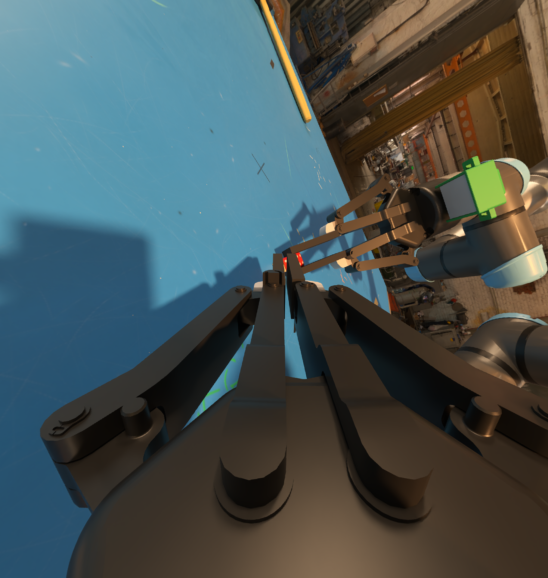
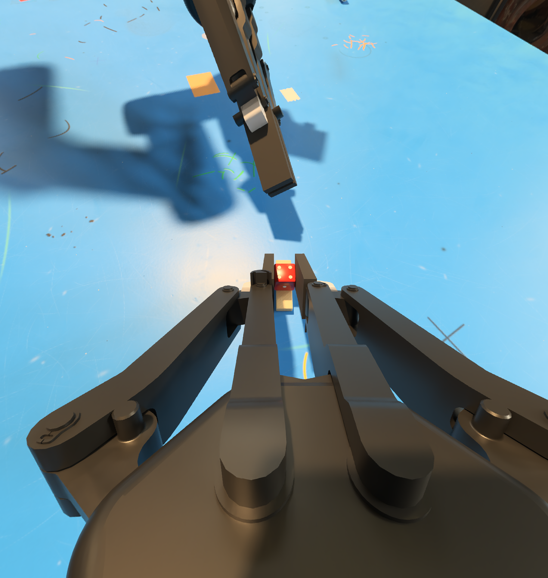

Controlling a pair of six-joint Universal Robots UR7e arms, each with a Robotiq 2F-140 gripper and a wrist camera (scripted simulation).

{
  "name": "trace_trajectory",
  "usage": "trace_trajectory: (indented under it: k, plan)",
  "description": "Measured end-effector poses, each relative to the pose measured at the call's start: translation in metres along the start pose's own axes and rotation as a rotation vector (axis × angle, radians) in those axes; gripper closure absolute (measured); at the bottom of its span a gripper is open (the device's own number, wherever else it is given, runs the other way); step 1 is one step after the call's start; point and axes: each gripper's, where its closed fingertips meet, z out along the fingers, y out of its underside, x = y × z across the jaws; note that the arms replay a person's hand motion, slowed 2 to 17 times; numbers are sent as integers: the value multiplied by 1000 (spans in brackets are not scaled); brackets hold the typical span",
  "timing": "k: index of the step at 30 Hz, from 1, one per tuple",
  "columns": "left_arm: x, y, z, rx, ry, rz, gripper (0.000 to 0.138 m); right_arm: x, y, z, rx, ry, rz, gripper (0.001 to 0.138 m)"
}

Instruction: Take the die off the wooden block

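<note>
Blue table (image 2: pixel 110 297): right gripper (image 2: pixel 284 269) clamps red die (image 2: pixel 284 272) atop wooden block (image 2: pixel 284 301); left gripper (image 2: pixel 280 187) closed, empty.

Scuffed blue table (image 1: pixel 110 156) before a cluttered industrial hall (image 1: pixel 422 109).

table (image 2: pixel 422 187): blue, scuffed | on it: wooden block (image 2: pixel 284 302) | yellow bar (image 1: pixel 286 65) at edge

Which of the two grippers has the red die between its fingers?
The right gripper: its fingers flank the red die, which sits on the wooden block. The left gripper hangs apart above the blue table, fingers pressed together, empty.
</note>
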Motion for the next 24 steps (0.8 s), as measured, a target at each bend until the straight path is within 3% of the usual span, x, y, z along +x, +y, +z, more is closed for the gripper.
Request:
trace_trajectory:
  k: [12, 24]
  plan:
    - [0, 3, 5, 21, -17, -32, 135, 1, -6, 1, -1, 10, 17, 121]
    - [9, -1, 6, 77, 14, -64, 134, 6, -53, -19, 228, 50, 83, 121]
